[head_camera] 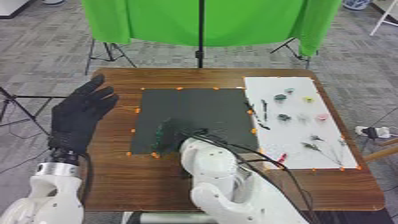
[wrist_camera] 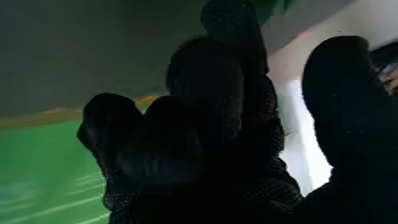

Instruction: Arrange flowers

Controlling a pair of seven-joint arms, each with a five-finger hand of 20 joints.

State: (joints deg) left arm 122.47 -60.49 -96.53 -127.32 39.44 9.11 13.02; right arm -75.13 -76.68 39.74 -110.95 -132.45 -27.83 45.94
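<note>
Left of black mat [head_camera: 182, 107]: we saw left hand [head_camera: 75, 117], released.
Over it: right hand [head_camera: 199, 133], relaxed.
Right of it: flowers [head_camera: 322, 117].

Robot lab or test area, by the look of it: white robot arms [head_camera: 213, 167] at a wooden table [head_camera: 115, 190], orange markers [head_camera: 137, 110] around a dark mat [head_camera: 187, 110] and white sheet [head_camera: 266, 85], green cloth [head_camera: 142, 20] hung behind, black pole [head_camera: 201, 30] in front of it, tripod legs [head_camera: 111, 47] on grey office-type flooring [head_camera: 44, 55], thin cables on the floor at left
</note>
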